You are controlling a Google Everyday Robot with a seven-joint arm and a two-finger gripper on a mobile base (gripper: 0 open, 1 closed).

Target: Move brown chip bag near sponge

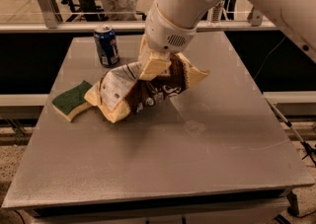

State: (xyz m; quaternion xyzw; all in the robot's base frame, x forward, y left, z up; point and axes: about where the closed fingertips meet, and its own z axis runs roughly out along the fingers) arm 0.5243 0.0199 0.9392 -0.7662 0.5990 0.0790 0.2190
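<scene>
The brown chip bag (148, 92) is tilted over the grey table (163, 159), its white label facing left and its left end touching the sponge. The sponge (72, 100), dark green on top over pale yellow foam, lies at the table's left edge. My gripper (154, 67) reaches down from the white arm at the top and is opening at the bag's upper middle, with cream fingers (150, 65) at the crumpled foil.
A blue soda can (106, 45) stands upright at the back left of the table, behind the sponge and bag. A person and chairs are beyond a rail behind the table. A cable hangs at the right side.
</scene>
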